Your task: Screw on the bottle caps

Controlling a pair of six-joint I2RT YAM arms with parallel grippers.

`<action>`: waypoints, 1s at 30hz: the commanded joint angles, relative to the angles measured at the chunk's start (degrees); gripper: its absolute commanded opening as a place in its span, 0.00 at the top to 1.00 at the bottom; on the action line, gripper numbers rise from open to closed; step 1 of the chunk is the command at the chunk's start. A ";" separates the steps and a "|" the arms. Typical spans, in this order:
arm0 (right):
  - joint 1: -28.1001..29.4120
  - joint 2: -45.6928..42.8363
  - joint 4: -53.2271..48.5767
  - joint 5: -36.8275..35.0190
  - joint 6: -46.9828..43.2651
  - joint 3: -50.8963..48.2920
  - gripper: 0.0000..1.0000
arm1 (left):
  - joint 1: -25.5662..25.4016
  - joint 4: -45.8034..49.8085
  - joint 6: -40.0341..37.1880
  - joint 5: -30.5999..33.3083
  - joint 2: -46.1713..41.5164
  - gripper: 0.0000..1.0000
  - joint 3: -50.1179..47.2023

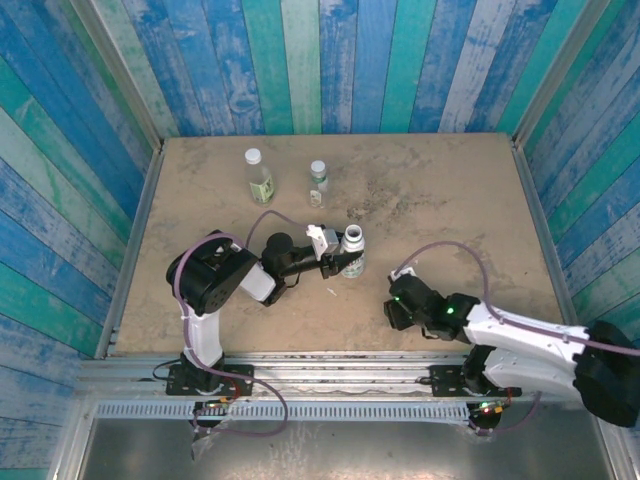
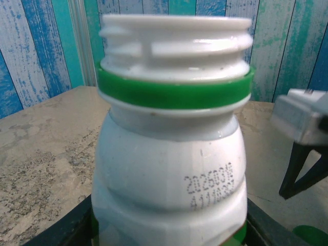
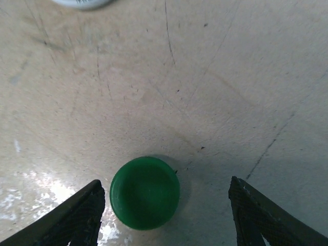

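Note:
My left gripper (image 1: 340, 262) is shut on the lower body of the white bottle (image 1: 352, 252), which stands upright near the table's middle. In the left wrist view that bottle (image 2: 171, 154) shows a bare threaded neck above a green ring, with my left gripper (image 2: 171, 233) shut low round its body. The dark green cap (image 3: 145, 192) lies flat on the table, open side down. My right gripper (image 3: 165, 215) hangs over it, open; the cap sits nearer the left finger (image 3: 77, 218), touching neither. From above, my right gripper (image 1: 398, 303) points down to the right of the white bottle.
At the back stand a slim clear bottle (image 1: 260, 183) with an olive label and a tiny clear bottle (image 1: 318, 180), each with a white cap on top. Blue plank walls close in the table (image 1: 450, 200) on three sides. Bare sandy surface lies to the right.

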State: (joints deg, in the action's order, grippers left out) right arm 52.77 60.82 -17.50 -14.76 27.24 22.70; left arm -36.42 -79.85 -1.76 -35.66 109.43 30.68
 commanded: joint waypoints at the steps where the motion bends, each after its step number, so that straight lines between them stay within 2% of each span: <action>1: 0.34 4.31 2.78 0.54 0.84 1.88 0.35 | -0.05 4.08 -1.34 -0.20 -2.81 0.46 -1.25; 8: 0.28 7.45 3.24 1.40 0.33 1.73 0.48 | -0.05 5.93 -1.64 -0.50 -3.22 0.45 -0.87; 12: 0.30 6.82 2.48 2.56 0.56 1.65 0.45 | -0.05 5.35 -1.83 -0.18 -3.16 0.45 -1.41; 20: 0.31 4.49 2.00 2.94 1.41 0.94 0.53 | -0.09 5.66 -1.79 -0.58 -2.99 0.45 -1.14; 26: 0.25 4.31 1.33 1.98 0.45 1.03 0.51 | -0.09 5.86 -1.78 -0.64 -3.00 0.45 -1.32; 30: 0.31 4.53 1.41 3.85 -0.04 0.88 0.50 | -0.05 6.25 -2.11 -0.51 -2.92 0.45 -1.19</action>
State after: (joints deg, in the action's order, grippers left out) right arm 52.80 65.71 -14.59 -11.55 27.53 23.68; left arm -36.42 -78.08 -2.81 -35.70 108.47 30.57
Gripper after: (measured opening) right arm 0.495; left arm 0.556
